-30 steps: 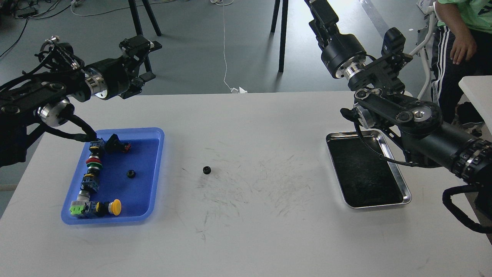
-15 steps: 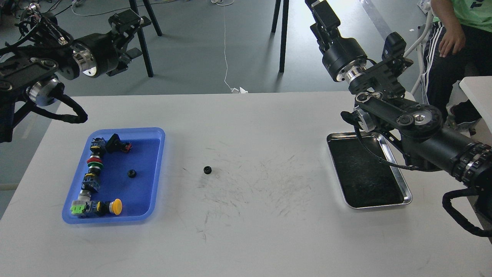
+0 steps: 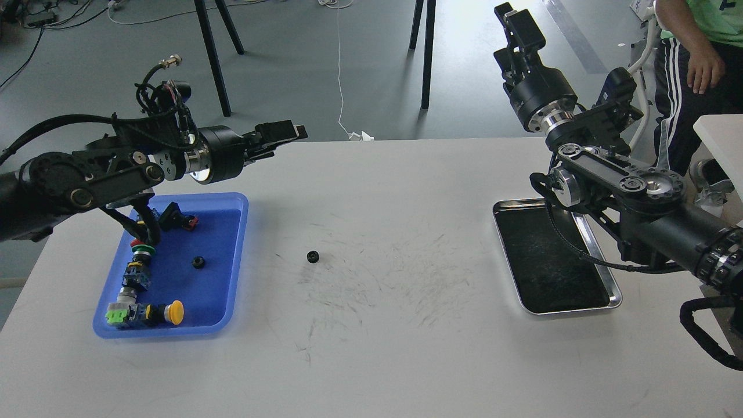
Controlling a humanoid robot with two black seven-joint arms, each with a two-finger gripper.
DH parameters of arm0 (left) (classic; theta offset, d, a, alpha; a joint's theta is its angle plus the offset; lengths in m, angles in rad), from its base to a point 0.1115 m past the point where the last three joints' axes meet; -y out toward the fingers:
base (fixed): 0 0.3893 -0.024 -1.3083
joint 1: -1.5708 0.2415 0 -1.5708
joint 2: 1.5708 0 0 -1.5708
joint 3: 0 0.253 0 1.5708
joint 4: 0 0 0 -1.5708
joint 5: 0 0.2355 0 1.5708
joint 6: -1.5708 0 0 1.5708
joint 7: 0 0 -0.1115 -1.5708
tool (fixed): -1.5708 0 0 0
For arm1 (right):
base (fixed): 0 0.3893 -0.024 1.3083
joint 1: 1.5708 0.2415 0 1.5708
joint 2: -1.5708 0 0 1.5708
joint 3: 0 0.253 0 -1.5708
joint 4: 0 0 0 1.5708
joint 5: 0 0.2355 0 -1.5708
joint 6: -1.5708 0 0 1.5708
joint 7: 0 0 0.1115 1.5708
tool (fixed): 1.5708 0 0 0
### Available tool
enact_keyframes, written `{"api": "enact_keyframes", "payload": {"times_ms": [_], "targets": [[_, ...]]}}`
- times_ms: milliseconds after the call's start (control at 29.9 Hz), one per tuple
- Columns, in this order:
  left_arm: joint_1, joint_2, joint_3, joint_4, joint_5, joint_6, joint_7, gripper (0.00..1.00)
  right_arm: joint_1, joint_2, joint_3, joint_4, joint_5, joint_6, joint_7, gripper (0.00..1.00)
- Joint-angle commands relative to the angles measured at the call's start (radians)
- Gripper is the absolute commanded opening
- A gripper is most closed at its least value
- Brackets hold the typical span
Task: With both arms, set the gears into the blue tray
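Observation:
One small black gear (image 3: 313,255) lies on the white table, right of the blue tray (image 3: 237,255). A second gear (image 3: 198,262) rests inside the tray near its middle. My left gripper (image 3: 285,138) hovers above the table's back edge, beyond the tray's far right corner. It points right, and its fingers look parted with nothing between them. My right gripper (image 3: 516,26) is raised high beyond the far right of the table, far from both gears. It is dark, and its fingers look parted.
Several coloured push-button switches (image 3: 139,273) line the left side of the blue tray. A silver metal tray (image 3: 603,306) with a dark inside sits at the right, under my right arm. A person (image 3: 699,64) stands at the far right, and stand legs (image 3: 426,52) rise behind the table.
My left arm swung in from the far left, and its gripper now reaches right over the table's back edge. My right gripper shifted slightly right. Both gears stayed put.

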Motion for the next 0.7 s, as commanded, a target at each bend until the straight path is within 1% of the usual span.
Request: {"api": "enact_keyframes", "payload": {"times_ms": [0,100,200,234,334,368,501,601,668], "targets": [[-0.014,0.004,0.057,-0.058,0.095,0.047,0.001,0.98,-0.009,-0.018,0.006,0.007,0.002,0.000,0.000,0.94],[-0.014,0.005,0.113,-0.110,0.161,0.096,0.004,0.98,-0.021,-0.048,0.007,0.018,0.003,0.000,0.000,0.94],[-0.020,0.004,0.147,-0.142,0.177,0.171,0.016,0.98,-0.030,-0.052,0.016,0.021,0.005,-0.001,0.000,0.94],[-0.024,0.004,0.157,-0.145,0.180,0.174,0.021,0.98,-0.036,-0.052,0.022,0.021,0.009,-0.001,0.000,0.94],[-0.028,-0.005,0.203,-0.141,0.186,0.179,0.066,0.98,-0.062,-0.052,0.033,0.021,0.019,-0.001,0.000,0.94],[-0.028,-0.007,0.207,-0.141,0.192,0.181,0.071,0.98,-0.065,-0.052,0.036,0.021,0.019,-0.003,0.000,0.94],[-0.031,-0.005,0.253,-0.142,0.233,0.182,0.065,0.98,-0.079,-0.052,0.039,0.021,0.019,-0.004,0.000,0.94],[-0.051,-0.005,0.261,-0.154,0.244,0.181,0.054,0.98,-0.090,-0.052,0.050,0.021,0.019,-0.004,0.000,0.94],[-0.053,-0.005,0.261,-0.153,0.244,0.181,0.039,0.99,-0.093,-0.052,0.056,0.021,0.019,-0.004,0.000,0.94]]}}
